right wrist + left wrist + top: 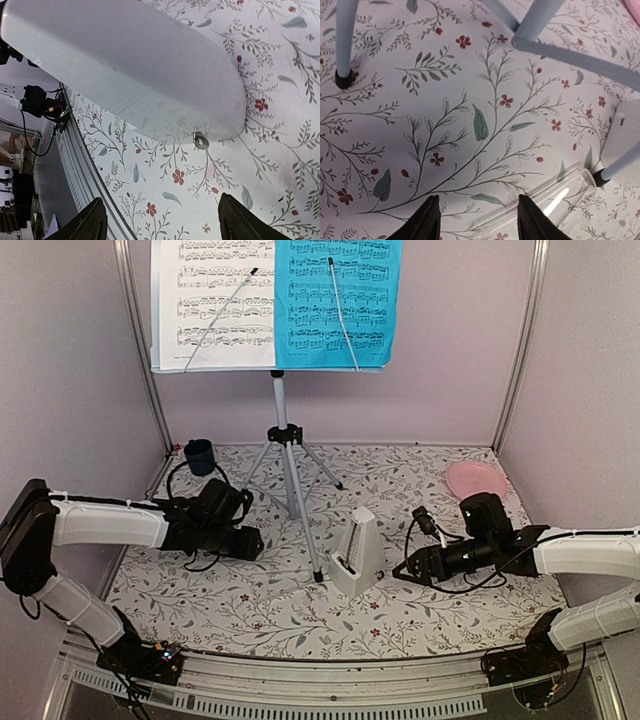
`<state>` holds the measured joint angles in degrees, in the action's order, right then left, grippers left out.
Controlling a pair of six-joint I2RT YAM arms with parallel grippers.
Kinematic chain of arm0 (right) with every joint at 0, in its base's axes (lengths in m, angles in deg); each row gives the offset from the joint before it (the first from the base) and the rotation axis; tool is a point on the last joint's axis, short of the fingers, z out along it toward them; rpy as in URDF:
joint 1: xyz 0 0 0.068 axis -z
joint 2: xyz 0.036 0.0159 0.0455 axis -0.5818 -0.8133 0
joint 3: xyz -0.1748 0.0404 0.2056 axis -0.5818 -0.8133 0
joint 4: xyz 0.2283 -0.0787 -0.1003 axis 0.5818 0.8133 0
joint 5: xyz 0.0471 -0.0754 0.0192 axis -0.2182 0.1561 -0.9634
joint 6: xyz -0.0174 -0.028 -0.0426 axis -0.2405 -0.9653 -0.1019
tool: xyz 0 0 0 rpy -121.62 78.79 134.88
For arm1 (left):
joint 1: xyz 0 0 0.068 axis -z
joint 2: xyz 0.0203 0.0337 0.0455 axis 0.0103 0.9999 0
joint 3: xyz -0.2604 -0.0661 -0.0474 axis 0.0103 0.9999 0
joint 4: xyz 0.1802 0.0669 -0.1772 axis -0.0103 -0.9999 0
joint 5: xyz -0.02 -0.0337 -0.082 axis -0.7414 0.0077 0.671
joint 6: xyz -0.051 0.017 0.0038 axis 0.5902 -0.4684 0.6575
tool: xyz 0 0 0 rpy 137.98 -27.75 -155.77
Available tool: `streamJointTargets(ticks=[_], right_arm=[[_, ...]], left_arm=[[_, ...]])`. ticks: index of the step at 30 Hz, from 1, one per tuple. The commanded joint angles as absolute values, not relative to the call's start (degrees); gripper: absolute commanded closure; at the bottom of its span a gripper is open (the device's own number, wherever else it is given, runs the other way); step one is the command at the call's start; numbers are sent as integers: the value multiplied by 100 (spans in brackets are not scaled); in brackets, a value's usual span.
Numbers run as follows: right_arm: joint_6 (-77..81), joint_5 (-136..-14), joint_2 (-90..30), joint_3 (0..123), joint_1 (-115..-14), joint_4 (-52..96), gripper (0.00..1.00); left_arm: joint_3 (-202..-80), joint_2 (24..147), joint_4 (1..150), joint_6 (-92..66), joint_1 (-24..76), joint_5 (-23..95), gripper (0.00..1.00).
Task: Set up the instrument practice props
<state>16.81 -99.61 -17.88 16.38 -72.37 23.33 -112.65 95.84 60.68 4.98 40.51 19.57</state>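
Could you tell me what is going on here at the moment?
Two robot arms are setting up music practice props. The music stand is up at the back, with a white sheet and a blue sheet on its tray. The white metronome stands before it. The left pincer and right pincer hang low on either side, both open and empty.

Low over the floral surface [420, 125], the left gripper [479, 217] pokes in at the bottom edge, jaws apart, nothing between them. Music stand [570, 52] legs cross the top. One black-tipped foot lands upper left, another lower right, just beside a clear plastic piece [555, 197].
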Motion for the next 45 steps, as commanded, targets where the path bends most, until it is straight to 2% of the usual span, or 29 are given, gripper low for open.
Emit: streamJointTargets(ticks=[1, 6, 10, 14, 18, 30, 35, 38, 41, 45], right_arm=[[2152, -10004, -1726, 1279, -7380, 1616, 25], [2399, -9762, -2133, 1242, -7557, 1186, 44], [2575, -9489, -2499, 1359, -7559, 912, 59], [2585, -9326, -2803, 1578, -7559, 804, 65], [2540, -9264, -3052, 1795, -7557, 687, 71], [2286, -9275, -3621, 2305, -7017, 450, 71], [2013, -9546, -4056, 2884, -6699, 411, 66], [1938, -9703, -4081, 3007, -6465, 423, 56], [1901, -9734, -3911, 2992, -6291, 490, 50], [1874, -9816, -3737, 2899, -6282, 595, 48]], left_arm=[[-10891, 8857, 7014, 35, 4374, 2082, 47], [-10355, 8593, 8593, -1051, 5303, 2813, 56], [-10357, 9046, 9349, -1490, 5854, 3090, 71], [-10629, 9777, 9729, -1785, 6204, 3195, 83], [-11048, 10603, 10126, -1879, 6588, 2997, 89], [-11943, 12222, 11563, -2299, 6726, 2221, 94], [-12749, 13078, 12024, -2539, 6681, 1987, 95], [-13128, 13384, 12283, -2482, 6548, 1990, 96], [-13164, 13366, 12567, -2503, 6451, 2250, 95], [-12445, 12665, 12646, -2774, 6552, 2956, 92]])
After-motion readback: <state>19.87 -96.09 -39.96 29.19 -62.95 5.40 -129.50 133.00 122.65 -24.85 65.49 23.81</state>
